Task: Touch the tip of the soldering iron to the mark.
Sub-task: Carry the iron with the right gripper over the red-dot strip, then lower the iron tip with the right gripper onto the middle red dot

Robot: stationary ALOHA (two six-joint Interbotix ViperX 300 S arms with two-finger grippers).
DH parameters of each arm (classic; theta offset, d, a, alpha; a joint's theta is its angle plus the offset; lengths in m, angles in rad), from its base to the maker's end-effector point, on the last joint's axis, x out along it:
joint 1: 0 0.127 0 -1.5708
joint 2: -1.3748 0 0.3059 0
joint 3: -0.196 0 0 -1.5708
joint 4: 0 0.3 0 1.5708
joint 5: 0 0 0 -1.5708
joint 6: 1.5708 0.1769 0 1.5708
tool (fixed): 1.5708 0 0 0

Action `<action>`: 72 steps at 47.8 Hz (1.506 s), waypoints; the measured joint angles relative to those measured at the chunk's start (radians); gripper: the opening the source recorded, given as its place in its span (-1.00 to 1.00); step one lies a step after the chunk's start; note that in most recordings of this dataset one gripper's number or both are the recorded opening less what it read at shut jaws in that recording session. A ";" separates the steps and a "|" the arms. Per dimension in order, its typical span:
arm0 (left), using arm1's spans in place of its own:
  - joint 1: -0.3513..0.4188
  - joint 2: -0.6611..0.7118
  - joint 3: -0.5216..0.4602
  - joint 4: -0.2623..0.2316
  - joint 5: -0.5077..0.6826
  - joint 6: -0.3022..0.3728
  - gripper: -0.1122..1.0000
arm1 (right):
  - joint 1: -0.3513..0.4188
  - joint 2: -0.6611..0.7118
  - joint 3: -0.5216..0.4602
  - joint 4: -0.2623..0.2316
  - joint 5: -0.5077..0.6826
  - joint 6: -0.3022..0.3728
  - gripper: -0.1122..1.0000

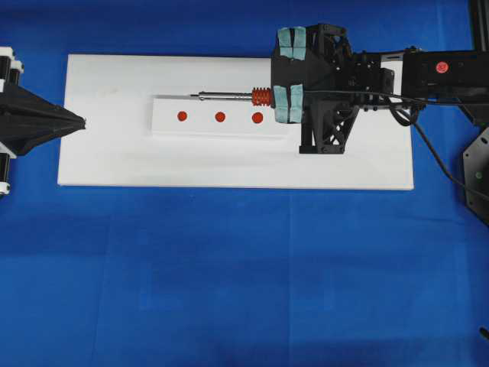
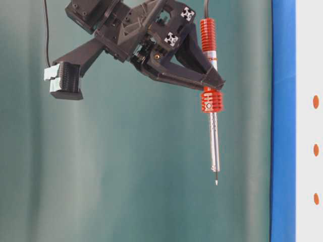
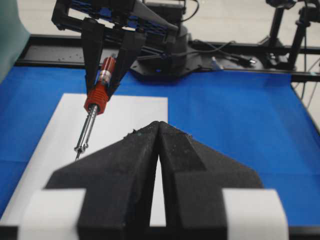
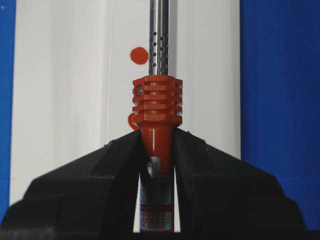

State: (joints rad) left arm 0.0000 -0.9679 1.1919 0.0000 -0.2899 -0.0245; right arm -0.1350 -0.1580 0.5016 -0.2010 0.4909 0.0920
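The right gripper (image 1: 289, 95) is clamped on the red handle of the soldering iron (image 1: 229, 96), holding it above the white board (image 1: 114, 153) with its tip beside, not on, the row of three red marks (image 1: 220, 117). The left gripper (image 1: 72, 120) sits closed at the board's left edge, holding nothing.

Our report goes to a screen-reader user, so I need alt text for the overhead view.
Seen from above, the right gripper holds a red-handled soldering iron level over a white board, its tip pointing left, above a row of three red dots. The left gripper sits closed at the board's left edge.
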 measured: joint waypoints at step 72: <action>0.000 0.000 0.000 0.000 0.000 0.000 -0.80 | 0.005 0.084 -0.127 0.002 0.397 -0.014 -0.69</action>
State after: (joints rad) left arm 0.0000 -0.9679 1.1919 0.0000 -0.2899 -0.0245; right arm -0.1304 -0.0736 0.3743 -0.1994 0.8882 0.0782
